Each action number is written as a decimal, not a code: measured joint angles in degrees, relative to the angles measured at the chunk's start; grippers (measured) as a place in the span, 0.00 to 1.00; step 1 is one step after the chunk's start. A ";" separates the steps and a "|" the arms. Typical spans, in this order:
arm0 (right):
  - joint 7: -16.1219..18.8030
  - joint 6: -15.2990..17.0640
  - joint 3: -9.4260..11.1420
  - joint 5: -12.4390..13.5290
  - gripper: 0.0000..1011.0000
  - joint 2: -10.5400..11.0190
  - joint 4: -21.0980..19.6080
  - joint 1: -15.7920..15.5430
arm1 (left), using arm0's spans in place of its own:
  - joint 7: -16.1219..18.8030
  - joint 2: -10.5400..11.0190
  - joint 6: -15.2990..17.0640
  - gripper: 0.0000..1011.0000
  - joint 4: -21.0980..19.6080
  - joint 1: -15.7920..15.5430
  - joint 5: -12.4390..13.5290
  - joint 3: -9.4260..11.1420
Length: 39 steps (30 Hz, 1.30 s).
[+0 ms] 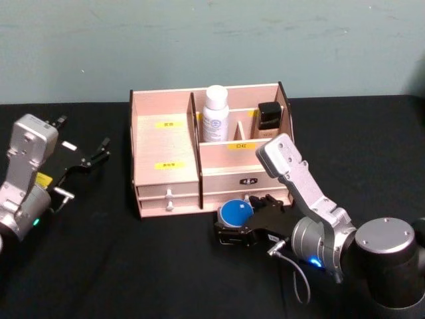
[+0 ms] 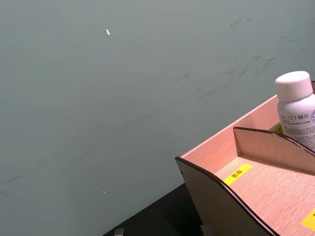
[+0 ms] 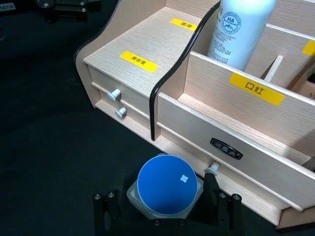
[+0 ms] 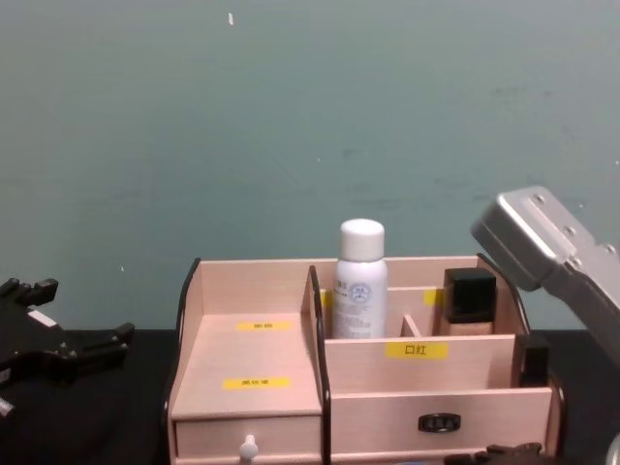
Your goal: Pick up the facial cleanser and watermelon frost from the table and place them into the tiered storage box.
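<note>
The tiered storage box point(image 1: 166, 143) of pale wood stands mid-table. In its rear middle compartment a white capped bottle point(image 1: 215, 114), which I take for the facial cleanser, stands upright. Just in front of the box's lower right drawer, my right gripper point(image 1: 238, 227) is open around a clear jar with a round blue lid point(image 1: 235, 212), which I take for the watermelon frost. In the right wrist view the jar point(image 3: 165, 186) sits between the two black fingers point(image 3: 112, 209), close to the drawer knob point(image 3: 212, 168). My left gripper point(image 1: 93, 154) rests open at the far left, away from the box.
A black-capped flat bottle point(image 1: 269, 119) occupies the box's rear right compartment. The wide left tier point(image 3: 147, 44) with yellow labels has nothing on it. A black cloth covers the table point(image 1: 133, 266). A teal wall rises behind the box.
</note>
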 joint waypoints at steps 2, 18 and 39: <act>0.10 -0.03 0.00 -0.12 0.99 -0.13 0.16 0.07 | 0.00 0.00 0.00 0.99 0.00 0.00 0.00 0.00; 0.48 -0.06 -0.22 -0.68 0.99 -0.27 0.65 0.39 | 0.00 0.00 0.00 0.99 0.00 0.00 0.00 0.00; 0.37 0.00 -0.19 -0.55 0.71 -0.25 0.52 0.30 | 0.00 0.00 0.00 0.99 0.00 0.00 0.00 0.00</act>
